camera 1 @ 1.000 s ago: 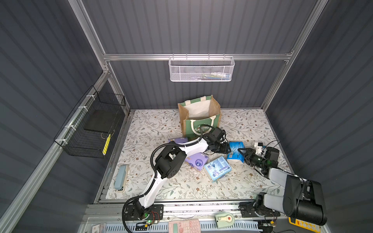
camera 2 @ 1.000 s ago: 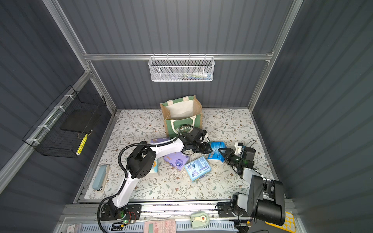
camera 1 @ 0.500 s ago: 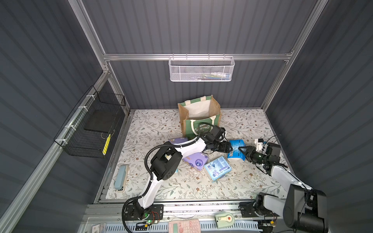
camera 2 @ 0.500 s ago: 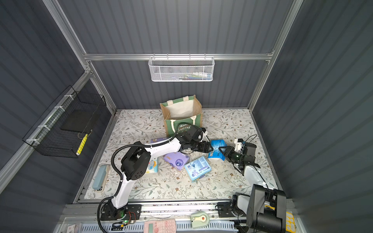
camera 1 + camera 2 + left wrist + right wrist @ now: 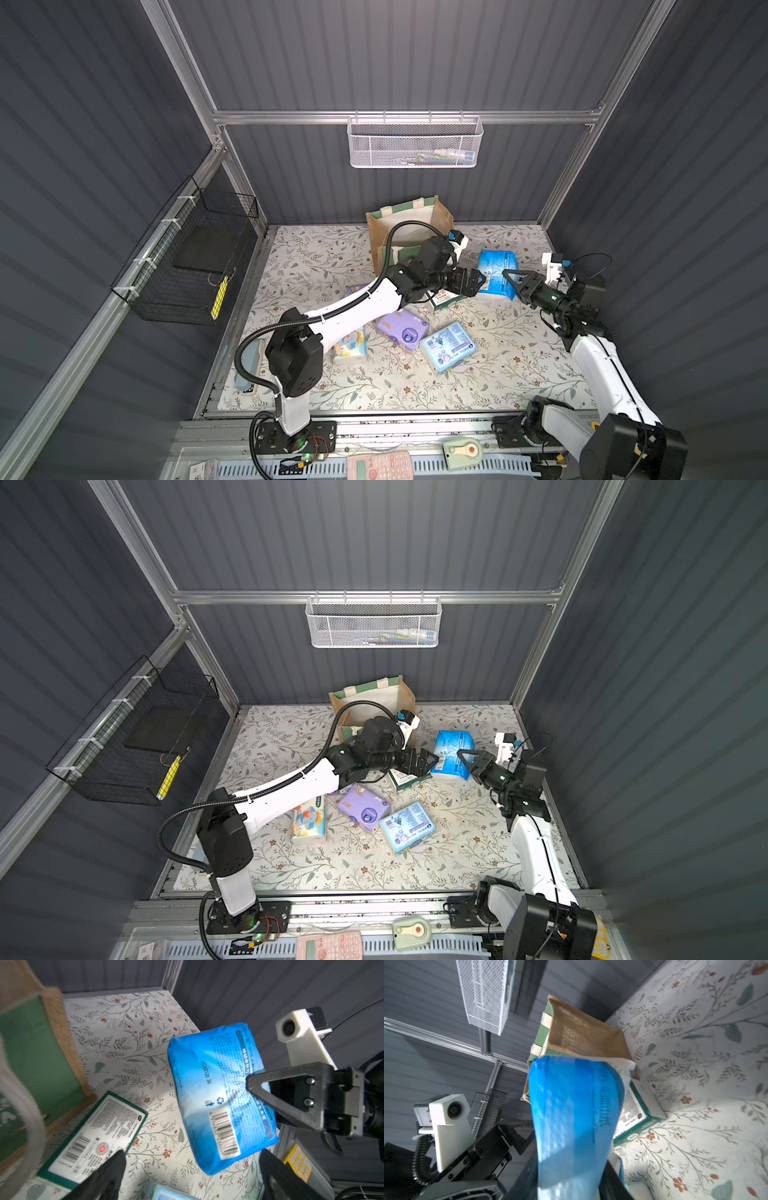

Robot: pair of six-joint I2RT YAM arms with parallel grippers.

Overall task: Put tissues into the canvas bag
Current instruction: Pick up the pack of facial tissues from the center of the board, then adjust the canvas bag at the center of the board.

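Right gripper (image 5: 510, 281) clamps its near end of the light blue tissue pack (image 5: 496, 268), apparently lifted off the mat (image 5: 519, 353). Left gripper (image 5: 478, 286) stands wide and empty, tips just short of the pack's opposite end. Pack judged light, soft, slick-wrapped: it dents at the pinch, so hold across the flat faces, not a corner; canvas bag (image 5: 442, 218) stands alongside the left wrist

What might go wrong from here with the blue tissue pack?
The right gripper pinches the soft blue pack by one edge only, so it may sag or slip out. The open left gripper sits right beside the pack and could snag it when either arm moves. The left arm also lies in front of the bag, crowding the way in.
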